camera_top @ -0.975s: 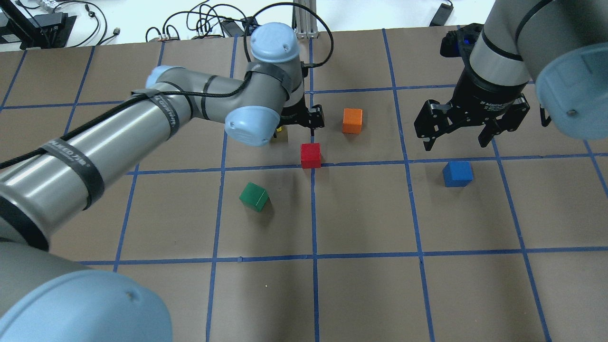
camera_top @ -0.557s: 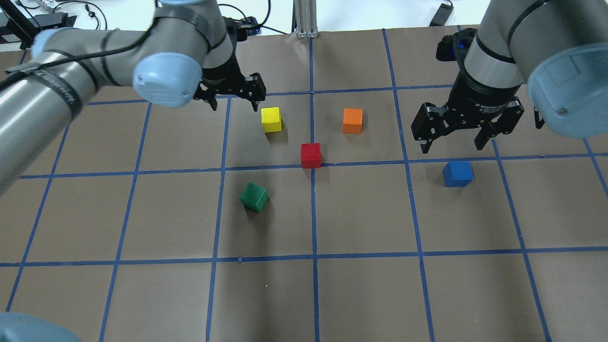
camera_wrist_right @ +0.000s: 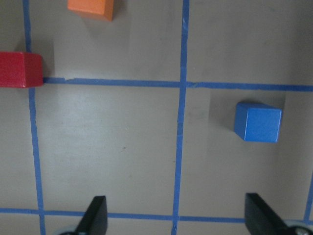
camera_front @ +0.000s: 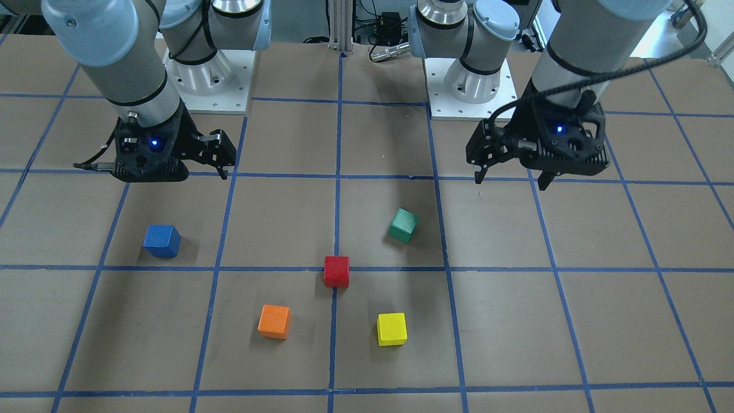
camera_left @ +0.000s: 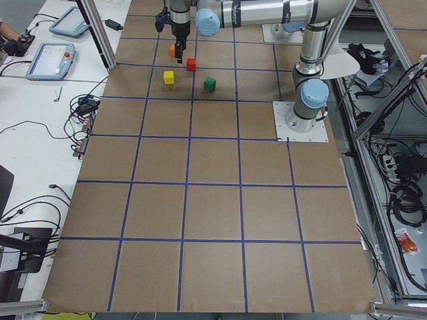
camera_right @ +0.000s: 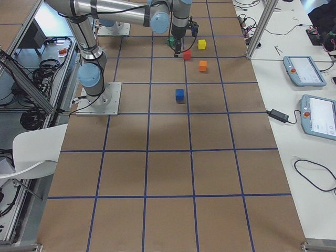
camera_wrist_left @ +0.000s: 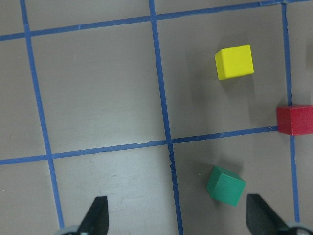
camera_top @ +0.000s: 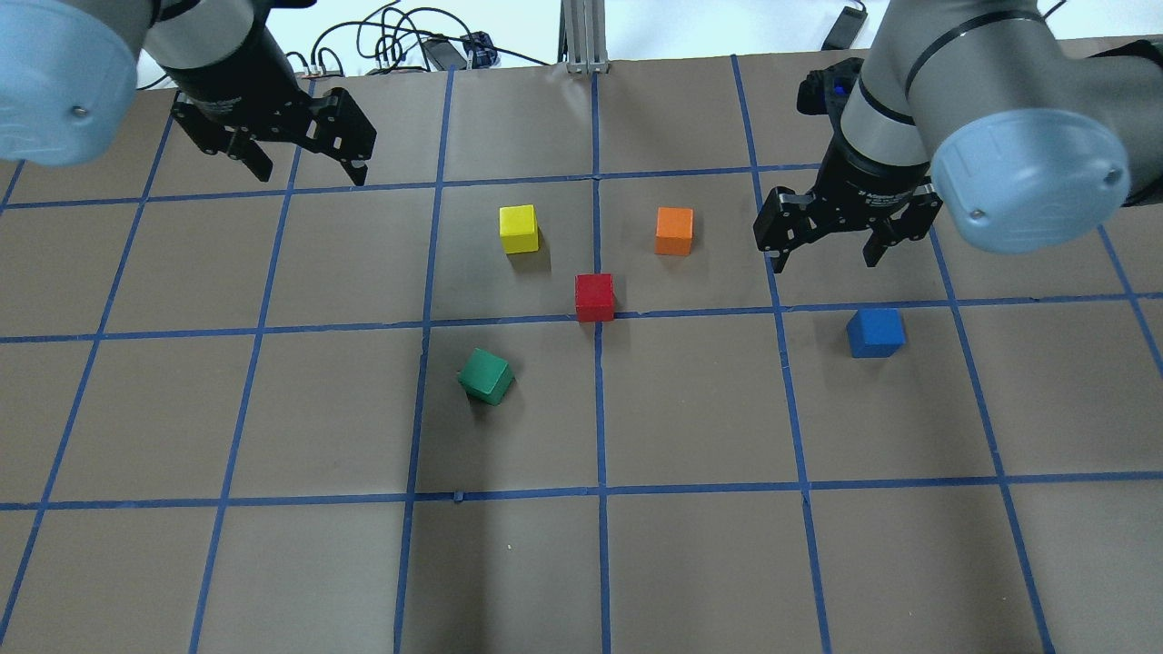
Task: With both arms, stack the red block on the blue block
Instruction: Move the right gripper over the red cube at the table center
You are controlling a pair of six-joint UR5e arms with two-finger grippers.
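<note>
The red block (camera_top: 594,297) sits on a blue tape line near the table's middle; it also shows at the edges of the left wrist view (camera_wrist_left: 295,119) and the right wrist view (camera_wrist_right: 19,69). The blue block (camera_top: 875,331) stands alone to the right, and shows in the right wrist view (camera_wrist_right: 257,121). My left gripper (camera_top: 309,168) is open and empty, raised at the back left, far from both blocks. My right gripper (camera_top: 827,259) is open and empty, hovering just behind and left of the blue block.
A yellow cube (camera_top: 519,228) and an orange cube (camera_top: 674,231) stand behind the red block. A tilted green cube (camera_top: 486,376) lies in front and to its left. Cables (camera_top: 391,45) lie beyond the table's far edge.
My left arm has swung away from above the yellow cube to the back left. My right gripper has drifted slightly left and back. No block has moved.
</note>
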